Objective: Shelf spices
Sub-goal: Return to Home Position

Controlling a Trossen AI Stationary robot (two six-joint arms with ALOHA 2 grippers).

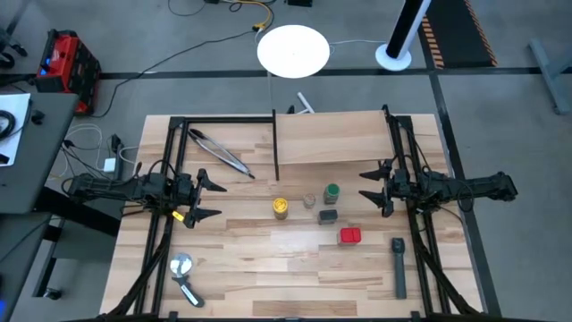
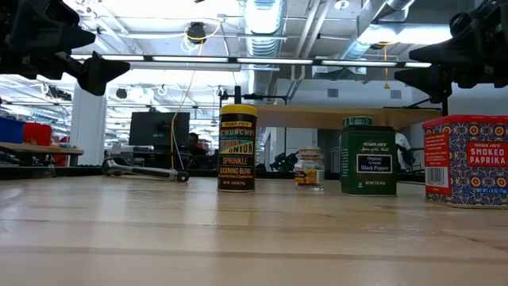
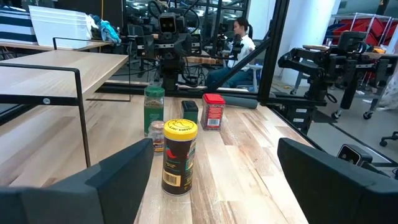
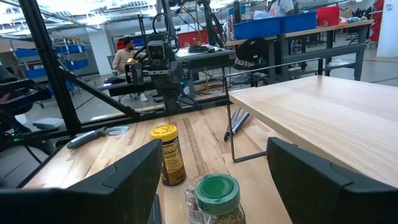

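Note:
The spices stand upright on the tabletop in the middle: a yellow-lidded jar [image 1: 281,207], a small clear-tan jar [image 1: 309,199], a green-lidded jar [image 1: 332,191], a dark grey tin [image 1: 328,216] and a red tin [image 1: 349,235]. The shelf [image 1: 335,136] stands at the far middle, its pale wood panel on black metal uprights. My left gripper [image 1: 212,199] hovers open to the left of the spices, pointing at the yellow-lidded jar [image 3: 180,157]. My right gripper [image 1: 371,187] hovers open to their right, facing the green-lidded jar [image 4: 217,198].
Metal tongs [image 1: 221,153] lie at the far left beside the shelf. A long black bar-shaped tool [image 1: 399,266] lies near the front right. A metal utensil with a round head [image 1: 183,275] lies at the front left. People sit at benches beyond the table.

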